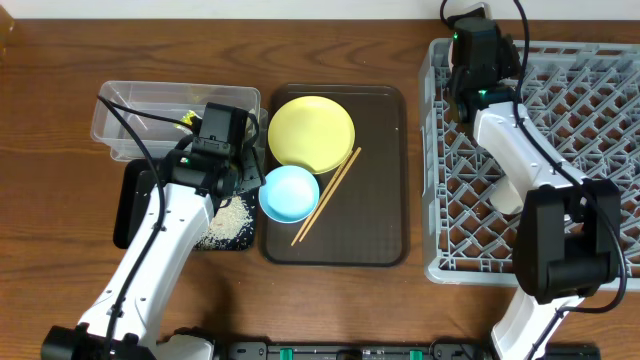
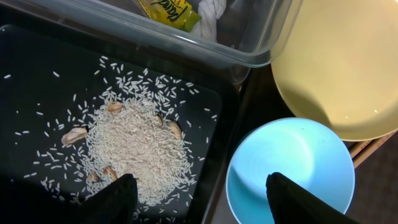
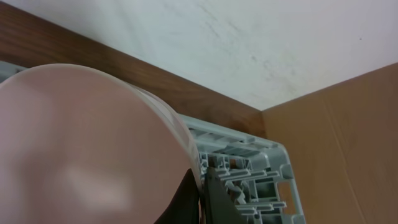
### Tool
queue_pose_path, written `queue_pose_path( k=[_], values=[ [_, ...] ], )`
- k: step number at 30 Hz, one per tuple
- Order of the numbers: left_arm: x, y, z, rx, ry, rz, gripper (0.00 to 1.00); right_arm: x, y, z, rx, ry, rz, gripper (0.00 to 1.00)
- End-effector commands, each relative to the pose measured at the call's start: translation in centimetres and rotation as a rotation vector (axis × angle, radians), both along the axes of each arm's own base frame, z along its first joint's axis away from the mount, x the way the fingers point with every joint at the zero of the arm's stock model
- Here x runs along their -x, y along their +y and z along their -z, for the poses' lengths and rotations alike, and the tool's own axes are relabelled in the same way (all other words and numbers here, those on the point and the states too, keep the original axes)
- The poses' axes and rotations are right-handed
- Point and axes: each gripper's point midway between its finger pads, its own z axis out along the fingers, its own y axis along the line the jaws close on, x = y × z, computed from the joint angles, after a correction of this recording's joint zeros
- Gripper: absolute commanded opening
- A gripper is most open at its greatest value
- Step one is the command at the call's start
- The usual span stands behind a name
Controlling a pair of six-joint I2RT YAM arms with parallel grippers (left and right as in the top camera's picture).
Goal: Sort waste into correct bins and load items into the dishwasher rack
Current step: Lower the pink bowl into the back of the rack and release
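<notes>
Dark lettering on snack wrapper, cut off, unreadable; no other text.

The big tray sits in the middle of the table. On it, the plate lies at the back. The bowl is just in front of it, with the chopsticks to its right. The rack is far right. On the left, the tub holds the wrapper. The flat tray in front of it holds the rice.
</notes>
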Motion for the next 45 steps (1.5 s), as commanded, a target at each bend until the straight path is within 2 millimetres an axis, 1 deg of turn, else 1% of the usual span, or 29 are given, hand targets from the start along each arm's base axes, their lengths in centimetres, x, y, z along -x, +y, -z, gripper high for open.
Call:
queue_pose_path(
  k=[1, 5, 7, 10, 16, 19, 26, 29, 34, 35, 37, 40, 41, 43, 45],
  values=[
    [-0.2, 0.3, -0.6, -0.008, -0.019, -0.012, 0.69, 0.4, -0.5, -0.1, 0.043, -0.003, 0.057, 0.01],
    [-0.2, 0.3, -0.6, -0.008, -0.020, -0.012, 0.70, 1.0, -1.8, -1.1, 0.082, -0.034, 0.136, 0.01],
    [-0.2, 0.3, -0.6, -0.008, -0.020, -0.012, 0.70, 1.1, -2.0, -1.1, 0.087, -0.031, 0.146, 0.01],
    [-0.2, 0.3, -0.6, -0.008, -0.020, -0.012, 0.69, 1.5, -2.0, -0.4, 0.082, -0.004, 0.149, 0.01],
    [-0.2, 0.3, -0.6, -0.008, -0.020, -0.012, 0.69, 2.8, -2.1, 1.9, 0.038, 0.037, 0.182, 0.01],
    [-0.2, 0.3, -0.6, -0.008, -0.021, -0.012, 0.69, 3.0, -1.5, 2.4, 0.030, 0.048, 0.175, 0.01],
    [-0.2, 0.3, -0.6, -0.008, -0.019, -0.012, 0.70, 3.1, 1.1, 2.7, 0.031, 0.068, 0.117, 0.01],
    [-0.1, 0.3, -0.5, -0.009, -0.017, -0.012, 0.70, 3.4, 2.1, 3.2, 0.041, 0.097, 0.096, 0.01],
    [-0.1, 0.3, -0.6, -0.009, -0.017, -0.012, 0.70, 4.4, 2.5, 4.0, 0.012, 0.124, 0.115, 0.01],
    [-0.1, 0.3, -0.5, -0.009, -0.016, -0.012, 0.70, 4.7, 2.5, 4.2, 0.000, 0.125, 0.126, 0.05],
    [-0.1, 0.3, -0.5, -0.009, -0.016, -0.012, 0.70, 5.2, 2.4, 4.4, -0.035, 0.120, 0.150, 0.17],
    [-0.1, 0.3, -0.5, -0.009, -0.017, -0.012, 0.70, 5.9, 2.8, 4.7, -0.092, 0.143, 0.141, 0.25],
    [-0.1, 0.3, -0.5, -0.009, -0.017, -0.012, 0.70, 6.2, 3.1, 4.7, -0.121, 0.155, 0.131, 0.30],
    [-0.1, 0.3, -0.5, -0.009, -0.016, -0.012, 0.70, 6.6, 3.7, 4.7, -0.176, 0.175, 0.106, 0.46],
    [-0.1, 0.3, -0.5, -0.009, -0.016, -0.012, 0.70, 7.1, 4.5, 4.2, -0.224, 0.192, 0.067, 0.53]
  ],
)
